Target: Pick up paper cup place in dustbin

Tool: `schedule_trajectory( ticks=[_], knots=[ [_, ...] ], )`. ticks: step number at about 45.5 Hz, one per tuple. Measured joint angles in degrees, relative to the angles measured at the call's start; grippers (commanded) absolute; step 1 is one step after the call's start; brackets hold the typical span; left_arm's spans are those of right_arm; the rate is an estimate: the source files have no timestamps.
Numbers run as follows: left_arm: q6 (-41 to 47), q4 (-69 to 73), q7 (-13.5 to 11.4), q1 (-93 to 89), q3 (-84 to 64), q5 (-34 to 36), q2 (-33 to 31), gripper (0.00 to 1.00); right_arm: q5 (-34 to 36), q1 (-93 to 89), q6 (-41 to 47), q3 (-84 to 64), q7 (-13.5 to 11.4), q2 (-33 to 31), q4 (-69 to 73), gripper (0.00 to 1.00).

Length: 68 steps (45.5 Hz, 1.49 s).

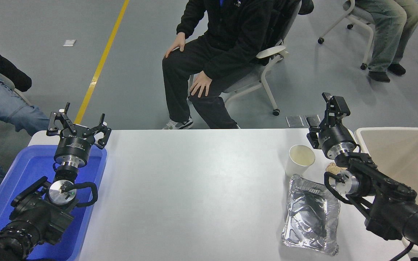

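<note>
The right gripper (326, 113) hangs in the air with its fingers apart and nothing between them, pointing away past the table's (194, 188) far edge. The paper cup (300, 159) stands upright on the table just to the left of this gripper's wrist, nearer the camera than the fingertips, not touching it. The dustbin (405, 152) sits directly to the gripper's right. The left gripper (79, 125) rests spread open and empty over the blue tray (20, 170), well apart from the cup.
</note>
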Motion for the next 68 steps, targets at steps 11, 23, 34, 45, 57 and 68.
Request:
schedule_trajectory(
  ticks=[11, 23, 34, 45, 57, 68],
  knots=[
    [0.0, 0.0, 0.0, 0.0, 0.0, 0.0, 0.0, 0.99, -0.2, 0.9, -0.1, -3.1, 0.0, -1.3, 0.0, 1.00],
    [0.0, 0.0, 0.0, 0.0, 0.0, 0.0, 0.0, 0.99, -0.1, 1.9, 0.1, -5.8, -0.4, -2.8, 0.0, 1.00],
    [0.0, 0.0, 0.0, 0.0, 0.0, 0.0, 0.0, 0.99, 0.1, 2.7, 0.0, -8.1, -0.5, -4.1, 0.0, 1.00],
    [0.0, 0.0, 0.0, 0.0, 0.0, 0.0, 0.0, 0.99, -0.1, 2.9, 0.4, -10.0, -0.8, -5.1, 0.0, 1.00],
    [0.0, 0.0, 0.0, 0.0, 0.0, 0.0, 0.0, 0.99, -1.4, 9.4, 1.0, -27.0, -2.2, -10.5, 4.3, 1.00],
    [0.0, 0.0, 0.0, 0.0, 0.0, 0.0, 0.0, 0.99, -8.0, 17.7, 2.1, -40.6, -2.6, -16.0, 7.0, 1.00]
  ],
)
